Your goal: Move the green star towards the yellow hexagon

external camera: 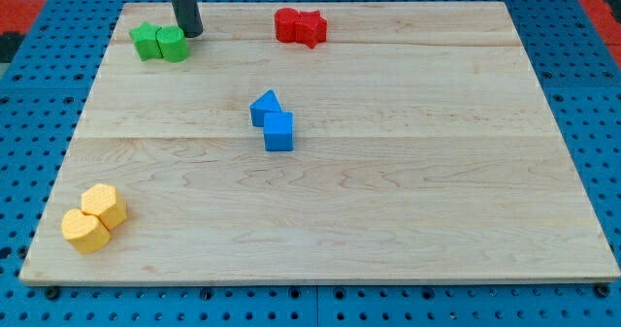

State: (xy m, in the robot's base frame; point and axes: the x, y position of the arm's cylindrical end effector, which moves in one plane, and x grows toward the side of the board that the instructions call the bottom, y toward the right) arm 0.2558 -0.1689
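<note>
Looks like the lining-up step: the bare rod's tip (192,33), no pincer to open or close, sits just right of the green cylinder beside the star, so next it needs to push toward the view's bottom to the yellow hexagon (105,205).

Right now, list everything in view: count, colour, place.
green blocks: two, touching, top left; the star is the left one
red blocks: two, touching, top centre
blue blocks: two, touching, centre of the board
yellow blocks: two, touching, bottom left; the hexagon seems the upper one
wooden board: one, light wood
pegboard: one, blue, around the board
my tip: one, dark, at the green pair's upper right edge
</note>
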